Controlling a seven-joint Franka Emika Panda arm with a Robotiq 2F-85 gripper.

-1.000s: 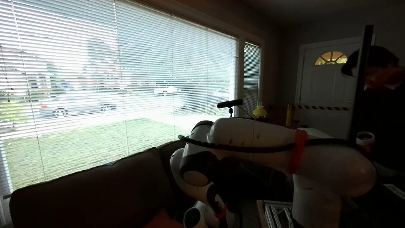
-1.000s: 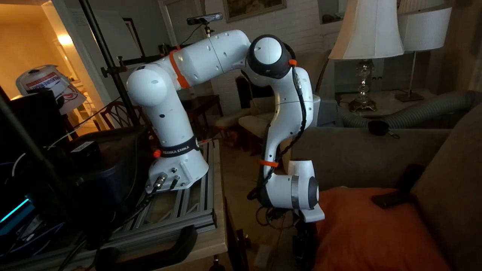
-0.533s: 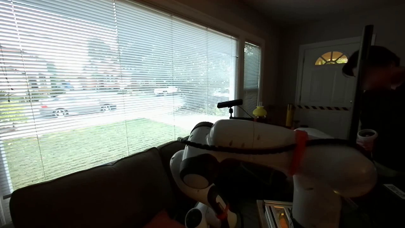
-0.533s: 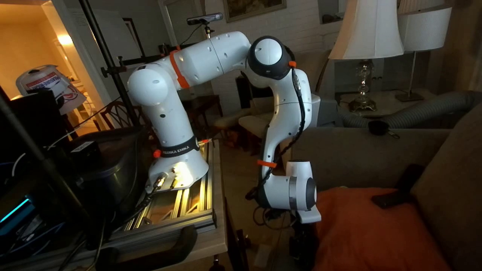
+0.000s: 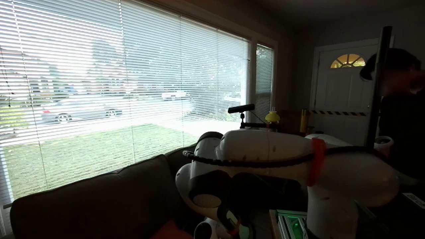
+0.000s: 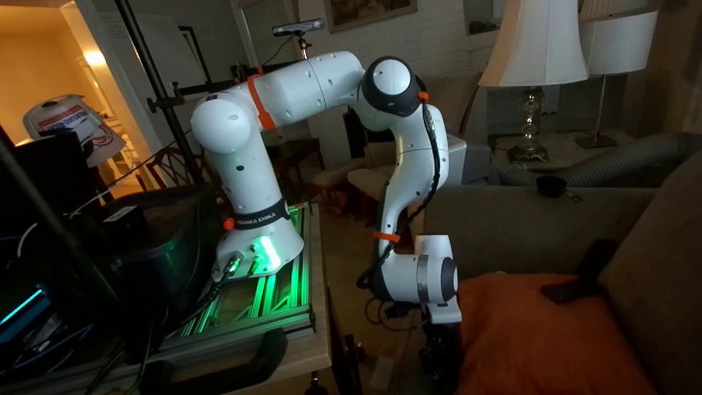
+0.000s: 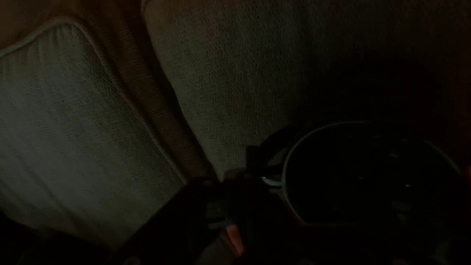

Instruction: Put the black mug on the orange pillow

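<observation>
The gripper (image 7: 232, 176) at the handle (image 7: 278, 139) of the black mug (image 7: 346, 176)

In the dim wrist view the fingers (image 7: 180, 208) meet the handle's outline; whether they pinch it or stand apart from it cannot be told. The mug is to the right in that view, its mouth facing the camera and its rim a thin pale arc, seen against the woven cloth of the sofa (image 7: 239, 92). How it bears on the cloth is too dark to judge. In an exterior view the gripper points down just beside the edge of the orange pillow (image 6: 537, 334), which lies on the sofa seat; whether the two touch does not show. A dark object (image 6: 567, 289) lies over the pillow's far corner. Above the gripper, the white arm (image 6: 417, 148) bends down from a base (image 6: 247, 247) lit green. A small black object (image 6: 551, 186) sits on top of the sofa's side. In an exterior view a person (image 5: 403, 116) is behind a dark pole (image 5: 382, 83).
</observation>
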